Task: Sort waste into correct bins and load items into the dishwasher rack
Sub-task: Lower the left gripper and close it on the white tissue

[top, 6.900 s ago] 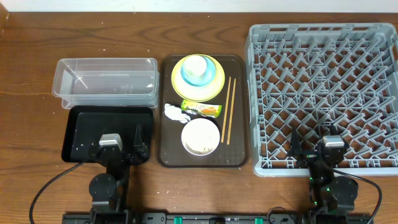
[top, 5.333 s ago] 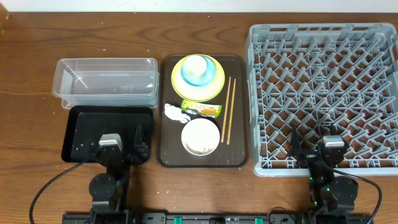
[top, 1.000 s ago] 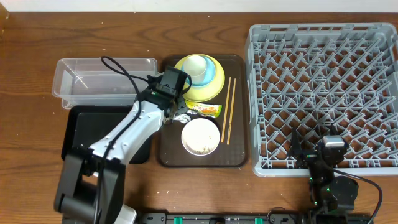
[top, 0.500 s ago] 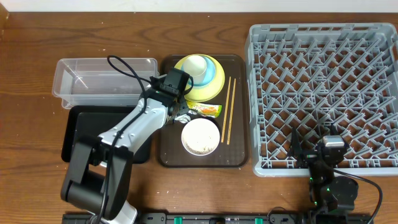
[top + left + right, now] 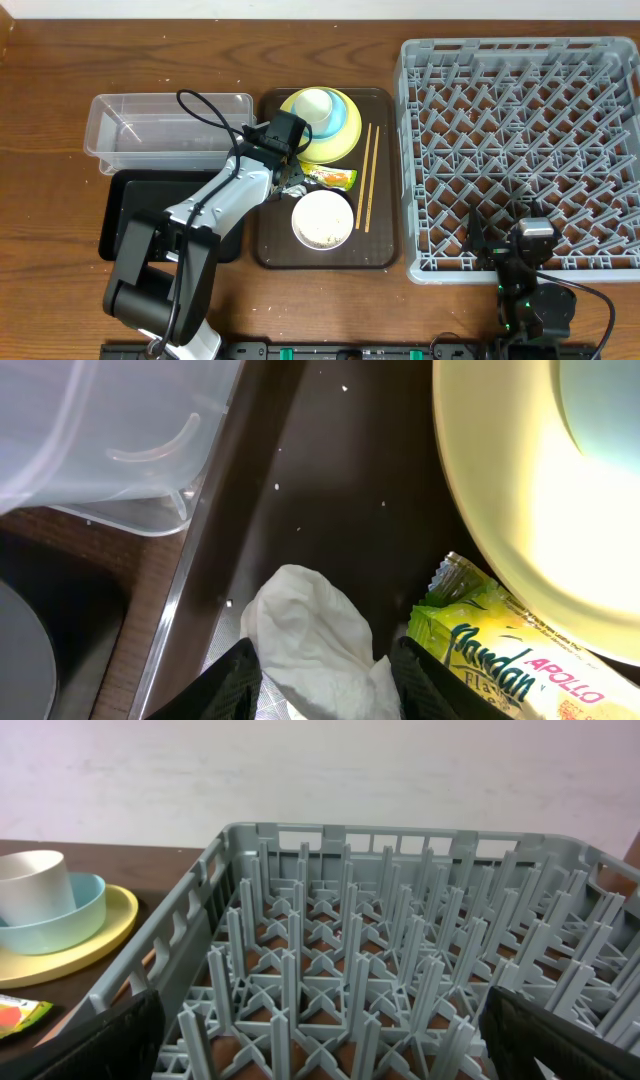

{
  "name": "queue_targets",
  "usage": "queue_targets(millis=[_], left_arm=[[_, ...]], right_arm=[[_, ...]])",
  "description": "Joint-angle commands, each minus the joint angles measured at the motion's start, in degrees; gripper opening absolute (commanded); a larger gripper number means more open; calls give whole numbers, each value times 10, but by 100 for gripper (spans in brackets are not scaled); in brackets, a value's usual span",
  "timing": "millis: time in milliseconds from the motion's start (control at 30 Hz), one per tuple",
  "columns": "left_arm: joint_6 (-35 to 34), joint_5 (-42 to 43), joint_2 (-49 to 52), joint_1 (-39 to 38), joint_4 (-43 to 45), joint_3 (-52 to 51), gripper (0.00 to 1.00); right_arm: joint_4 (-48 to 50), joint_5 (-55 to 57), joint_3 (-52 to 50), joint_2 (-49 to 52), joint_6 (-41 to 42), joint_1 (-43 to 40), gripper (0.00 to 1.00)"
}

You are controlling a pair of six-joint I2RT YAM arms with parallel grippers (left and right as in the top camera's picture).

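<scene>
My left gripper [image 5: 325, 660] is down on the brown tray with its jaws either side of the crumpled white tissue [image 5: 305, 620]. Both fingers touch the tissue's edges, and it sits bunched up on the tray. Just to its right lies the green-and-orange wrapper [image 5: 490, 650], beside the yellow plate [image 5: 500, 490]. Overhead, the plate [image 5: 335, 148] carries the blue bowl [image 5: 347, 120] and the white cup [image 5: 316, 104]. The white bowl [image 5: 322, 220] holds rice grains, with the chopsticks [image 5: 367, 175] to its right. My right gripper [image 5: 320, 1040] rests open at the rack [image 5: 520, 150].
The clear tub [image 5: 165, 135] and the black tray [image 5: 135, 215] sit left of the brown serving tray [image 5: 380, 255]. The left arm reaches diagonally over the black tray. A few loose grains dot the tray floor near the tissue.
The left arm left its rest pose, reached to the tray and came down over the tissue. Its jaws have narrowed around the tissue. The right arm has not moved.
</scene>
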Motion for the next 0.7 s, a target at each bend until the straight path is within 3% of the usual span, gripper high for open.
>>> queue_targets(millis=[0,267,667], left_arm=[[-1,-11,11,-1,-1,-6,45],[2,-11,11,-1,-1,-6,40],[6,-11,12,-1,-1,-8,41]], right_arm=[[-2,2,-1,-2,3,2,99],[-2,2,-1,-2,3,2,99],[-2,2,-1,-2,3,2,99]])
